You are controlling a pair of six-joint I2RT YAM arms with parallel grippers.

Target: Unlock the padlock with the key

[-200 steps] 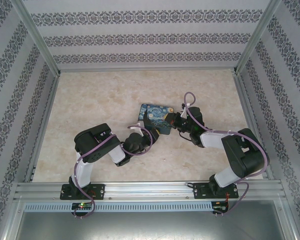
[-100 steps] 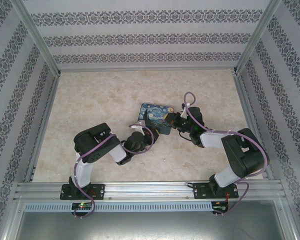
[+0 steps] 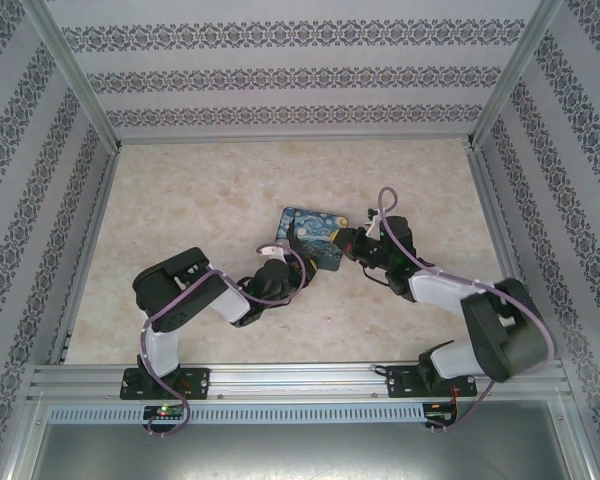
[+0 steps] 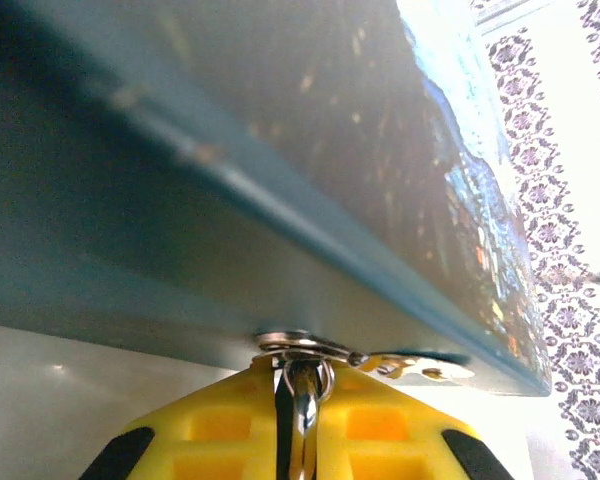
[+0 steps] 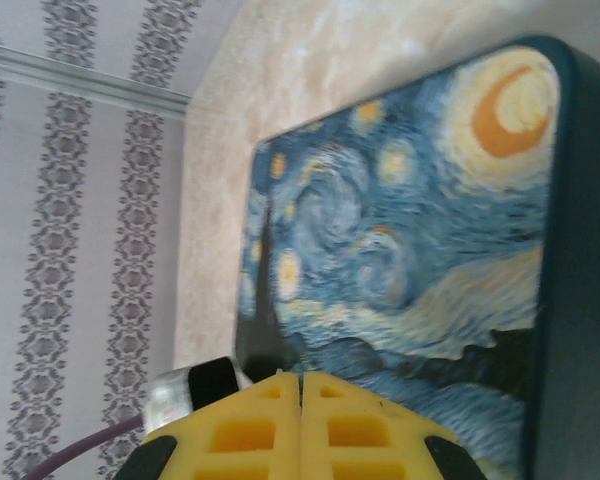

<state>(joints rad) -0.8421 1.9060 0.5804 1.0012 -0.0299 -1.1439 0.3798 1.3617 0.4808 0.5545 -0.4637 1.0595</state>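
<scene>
**Key pinched against the box's side wall**

Striped patterned wallpaper (image 3: 280, 80) closes in a pale marble-look table (image 3: 180, 200), and a square blue-and-yellow painting-print box (image 3: 315, 236) lies mid-table. The left gripper (image 4: 298, 378), at about the middle of the box's near side, is clenched on a small thin silvery metal key (image 4: 303, 435), which shows as a narrow strip between the yellow pads (image 4: 220, 425). The key's tip meets a little silvery ring (image 4: 292, 344) low on the box's teal side wall. I cannot tell the padlock apart from that wall. The right gripper (image 5: 300, 385), at the box's right side, has its pads pressed together with nothing seen between them. The key looks light, stiff and slick, so it may swivel in the pads. A flat hold across its head would likely serve best for turning.
</scene>
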